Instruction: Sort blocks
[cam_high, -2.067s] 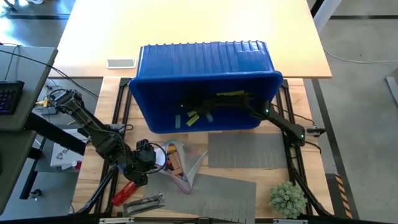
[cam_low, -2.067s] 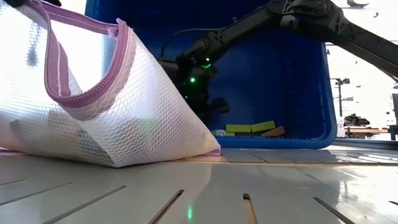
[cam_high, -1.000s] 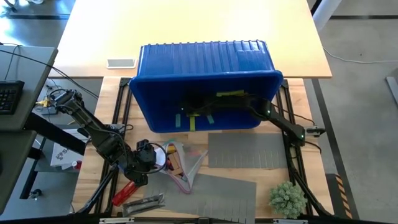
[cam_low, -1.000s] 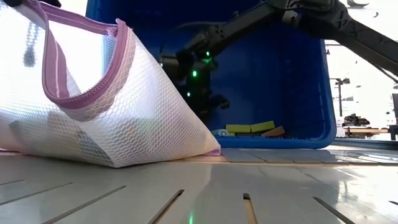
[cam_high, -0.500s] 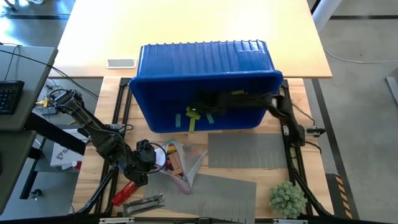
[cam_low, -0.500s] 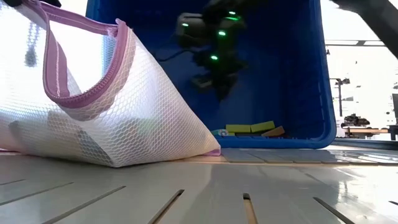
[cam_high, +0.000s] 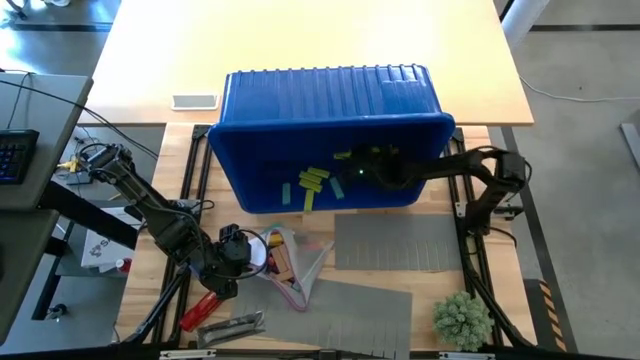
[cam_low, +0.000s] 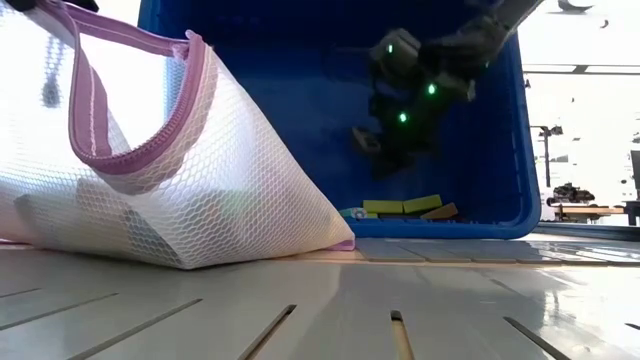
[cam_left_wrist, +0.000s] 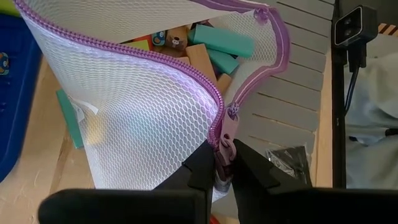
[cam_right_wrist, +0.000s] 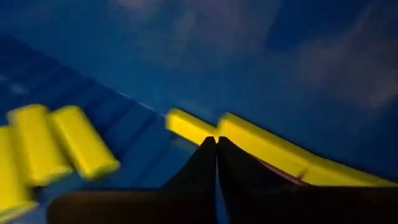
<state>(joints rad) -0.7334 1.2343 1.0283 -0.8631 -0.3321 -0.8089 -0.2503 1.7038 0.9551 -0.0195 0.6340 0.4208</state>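
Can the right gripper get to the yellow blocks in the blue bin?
Probably yes. The right gripper is already inside the blue bin, shut, with the yellow blocks lying loose close by and nothing between them.

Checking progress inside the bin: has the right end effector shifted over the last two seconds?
Yes. The right end effector has moved rightward and up off the floor of the blue bin.

Daylight glares white at the low view's right edge. The bin (cam_high: 330, 100) interior is dim, and yellow blocks (cam_right_wrist: 56, 149) blur in the right wrist view.
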